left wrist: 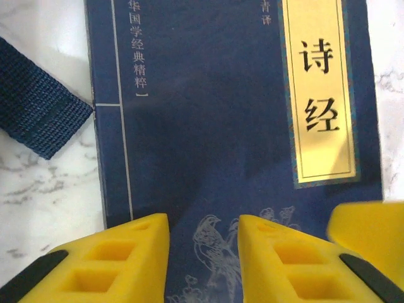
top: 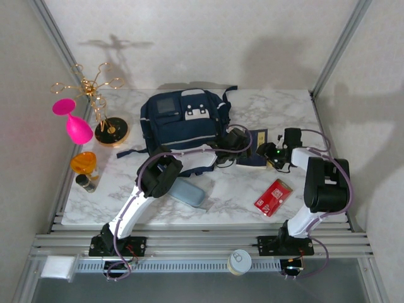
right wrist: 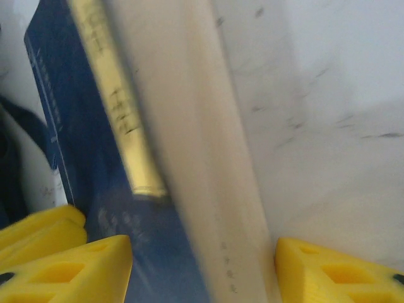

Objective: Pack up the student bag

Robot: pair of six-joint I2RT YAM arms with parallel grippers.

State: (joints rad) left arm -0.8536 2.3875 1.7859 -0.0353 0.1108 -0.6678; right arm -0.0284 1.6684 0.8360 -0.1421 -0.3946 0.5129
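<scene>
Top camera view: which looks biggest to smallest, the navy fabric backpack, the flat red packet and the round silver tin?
1. Navy fabric backpack.
2. Flat red packet.
3. Round silver tin, smaller than the packet.

the navy student bag lies flat at the table's rear centre, white-trimmed front pocket up.

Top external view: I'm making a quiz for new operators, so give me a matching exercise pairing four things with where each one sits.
Things:
1. student bag
2. pink goblet
3. red packet
4. tin can

Places:
a. on the metal rails in front of the table
b. far middle of the table
c. at the table's left edge
d. near right part of the table

Pairs: 1-b, 2-c, 3-d, 4-a.
</scene>
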